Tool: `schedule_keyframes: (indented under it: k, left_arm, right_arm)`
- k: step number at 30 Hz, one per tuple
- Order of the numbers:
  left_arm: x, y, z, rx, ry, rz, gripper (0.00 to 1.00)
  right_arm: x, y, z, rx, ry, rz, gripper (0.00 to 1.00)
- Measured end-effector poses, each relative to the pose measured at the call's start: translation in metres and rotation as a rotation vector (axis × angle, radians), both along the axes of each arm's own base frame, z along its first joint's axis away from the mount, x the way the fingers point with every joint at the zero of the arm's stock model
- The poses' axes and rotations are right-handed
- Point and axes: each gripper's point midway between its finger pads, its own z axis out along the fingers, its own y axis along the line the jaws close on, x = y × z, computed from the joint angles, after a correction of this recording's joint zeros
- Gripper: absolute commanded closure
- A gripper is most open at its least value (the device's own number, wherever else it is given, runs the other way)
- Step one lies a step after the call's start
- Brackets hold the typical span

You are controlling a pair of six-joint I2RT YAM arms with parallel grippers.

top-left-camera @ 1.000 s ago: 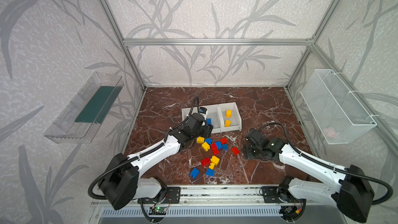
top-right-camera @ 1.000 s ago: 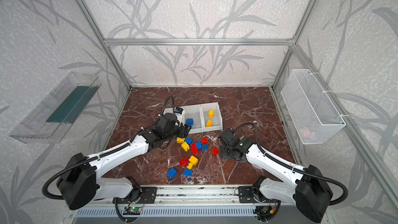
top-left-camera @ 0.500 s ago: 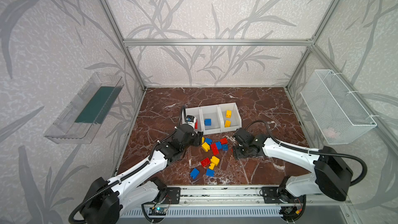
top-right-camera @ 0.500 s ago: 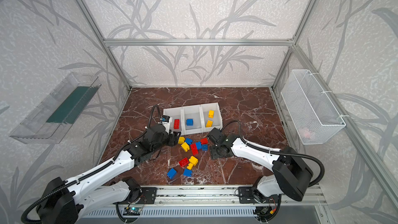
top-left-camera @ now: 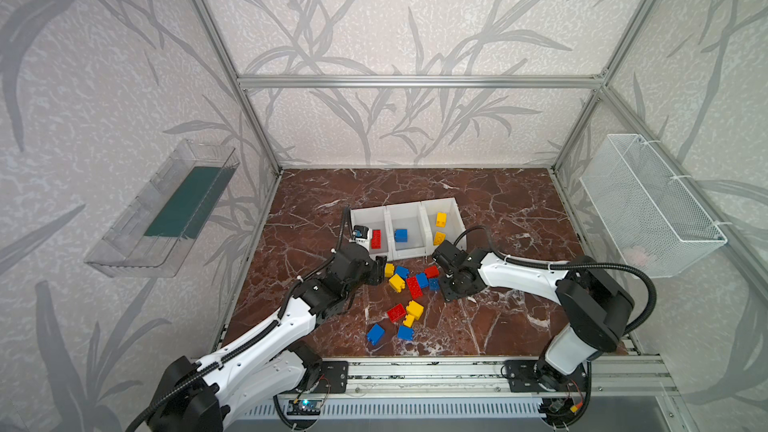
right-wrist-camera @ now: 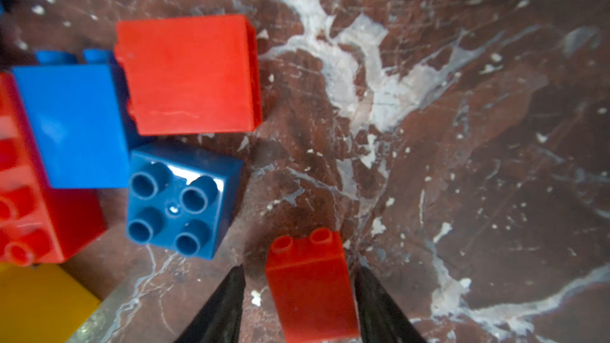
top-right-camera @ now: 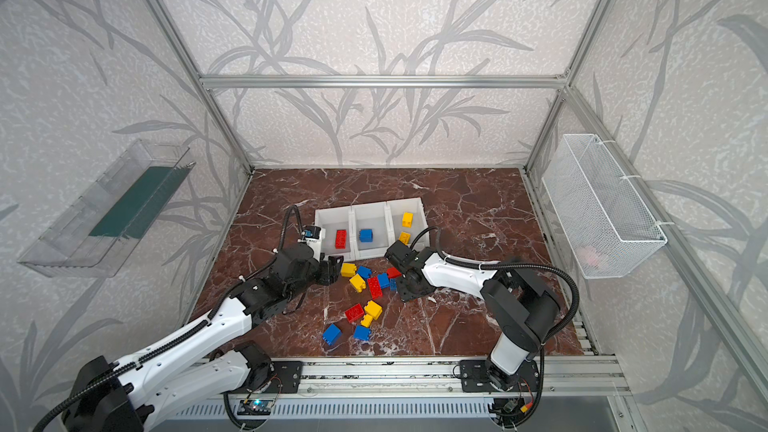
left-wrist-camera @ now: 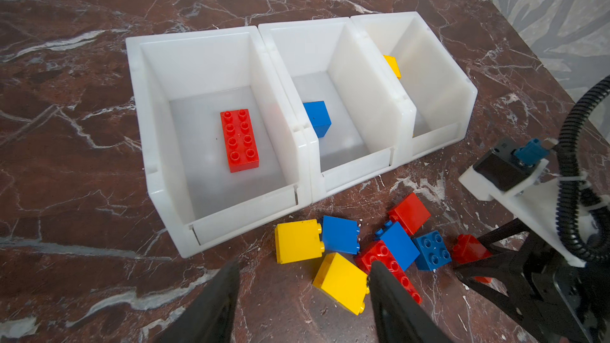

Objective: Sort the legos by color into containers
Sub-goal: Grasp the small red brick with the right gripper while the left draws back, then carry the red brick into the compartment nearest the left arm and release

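Three white containers stand side by side: one holds a red lego, the middle a blue one, the last yellow ones. In front lies a pile of red, blue and yellow legos. My left gripper is open and empty, well above the floor beside a yellow lego. My right gripper points down at the pile's right edge with a small red lego between its fingers. One finger is at the brick; a gap shows on the other side.
A second group of legos lies nearer the front rail. A clear tray hangs on the left wall and a wire basket on the right wall. Both arms meet at the pile.
The left gripper drew back from over the containers to the pile, leaving a red lego in the left one. The right gripper moved left to the pile and narrowed around the small red lego.
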Motion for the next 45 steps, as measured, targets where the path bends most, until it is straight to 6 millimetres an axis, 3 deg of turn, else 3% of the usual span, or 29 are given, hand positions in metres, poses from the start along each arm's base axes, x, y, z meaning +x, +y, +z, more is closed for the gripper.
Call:
schedule_keyframes:
  k: [11,18,25,31,39,45]
  left_arm:
    - [0.003,0.005,-0.002,0.007,0.003,0.022,0.35]
    - [0.004,0.006,-0.002,0.008,0.004,0.028,0.35]
    - [0.004,0.010,-0.001,-0.009,0.003,0.055,0.35]
    - [-0.001,0.020,0.000,-0.024,-0.004,0.093,0.35]
    - [-0.012,0.034,-0.003,-0.030,-0.010,0.126,0.35]
    - [-0.021,0.046,0.001,-0.050,-0.037,0.159,0.35]
  right_arm:
    - [-0.001,-0.004,-0.002,-0.008,-0.002,-0.019,0.67]
    - [-0.006,-0.011,0.000,-0.012,-0.006,-0.030,0.69]
    - [-0.004,-0.013,0.015,0.003,-0.041,-0.037,0.70]
    - [0.009,0.000,0.053,0.059,-0.103,-0.021,0.70]
    - [0.043,0.038,0.121,0.175,-0.228,0.039,0.70]
    - [0.068,0.076,0.148,0.228,-0.269,0.101,0.70]
